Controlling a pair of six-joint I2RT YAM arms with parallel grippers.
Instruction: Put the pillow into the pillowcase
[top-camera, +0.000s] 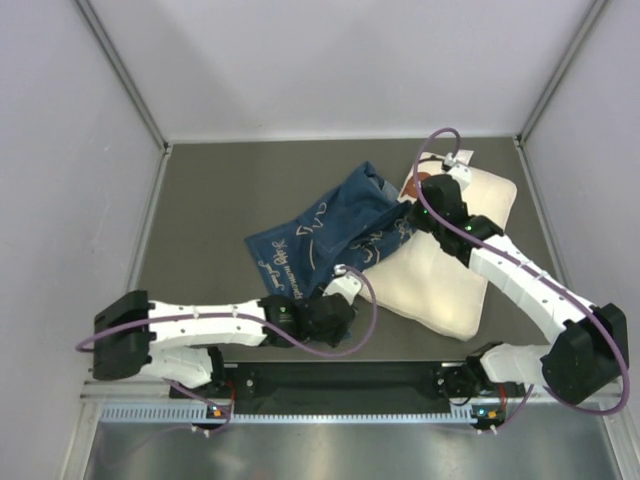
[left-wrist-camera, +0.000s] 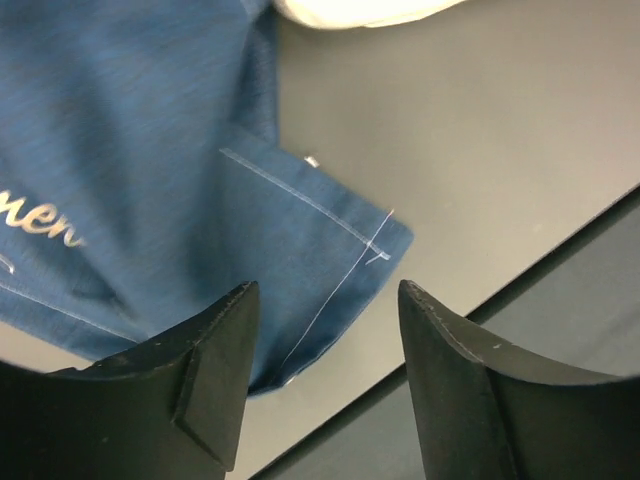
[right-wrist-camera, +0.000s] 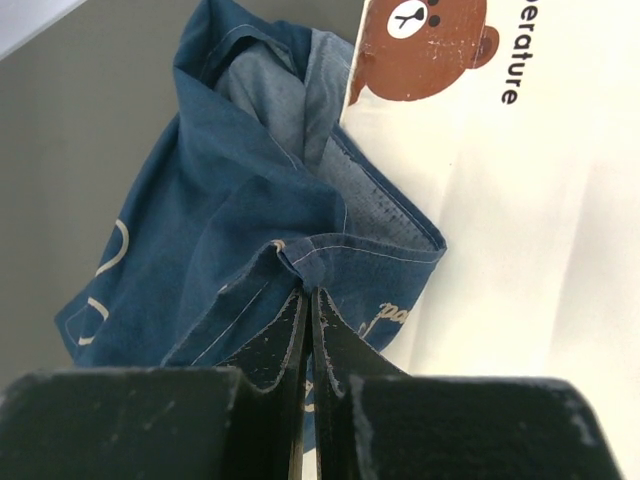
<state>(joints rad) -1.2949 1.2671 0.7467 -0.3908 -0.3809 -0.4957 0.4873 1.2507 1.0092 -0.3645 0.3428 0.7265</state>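
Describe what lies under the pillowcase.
Dark table shows under most of the pillowcase; its hemmed edge, pinched by the right tool, overlaps the pillow. How far the pillow runs beneath is covered.

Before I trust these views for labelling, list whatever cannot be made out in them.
Top view: the right arm covers most of the print on the pillow and where the right pincer grips the pillowcase.
Left wrist view: the top edge cuts off most of the pillow; the left edge cuts the pillowcase's writing.
Right wrist view: the pillow's text is cut off by the top edge.
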